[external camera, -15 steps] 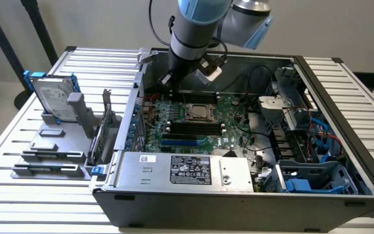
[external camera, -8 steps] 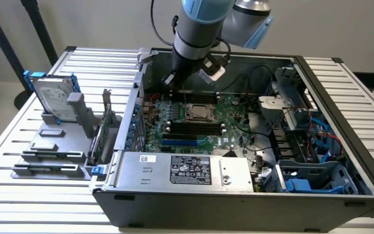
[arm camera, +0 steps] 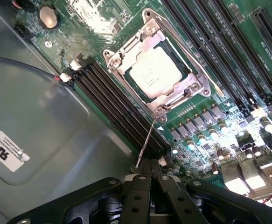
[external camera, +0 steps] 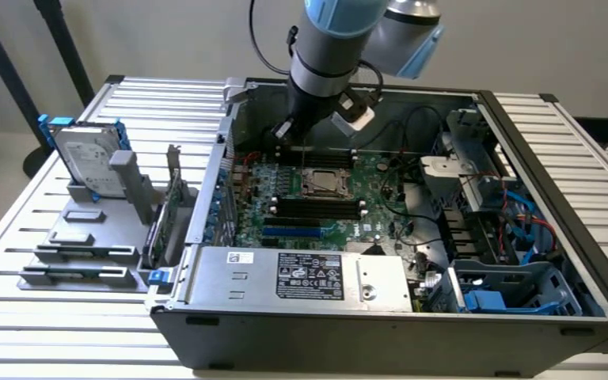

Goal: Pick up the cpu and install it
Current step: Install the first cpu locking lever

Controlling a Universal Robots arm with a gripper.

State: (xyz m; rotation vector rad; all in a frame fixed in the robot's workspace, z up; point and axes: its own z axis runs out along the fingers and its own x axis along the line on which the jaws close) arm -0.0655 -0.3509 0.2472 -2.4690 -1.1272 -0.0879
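The cpu [arm camera: 154,73] is a shiny silver square lying flat in the motherboard socket, with the metal retention frame [arm camera: 194,86] folded over its edges. In the exterior view the cpu [external camera: 323,180] sits mid-board inside the open case. My gripper [arm camera: 150,171] hovers a little way off the socket corner, fingers pressed together with nothing visibly between them. A thin wire socket lever [arm camera: 146,140] runs from the socket corner to just beside my fingertips; I cannot tell whether they touch it. In the exterior view the gripper [external camera: 286,131] hangs over the back of the board.
Black memory slots [arm camera: 115,102] flank the socket on both sides. The grey case wall [arm camera: 38,126] is close beside the gripper. A power supply [external camera: 304,273] fills the case front. A hard drive in a blue frame [external camera: 85,154] and grey blocks [external camera: 82,237] stand outside the case on the exterior view's left.
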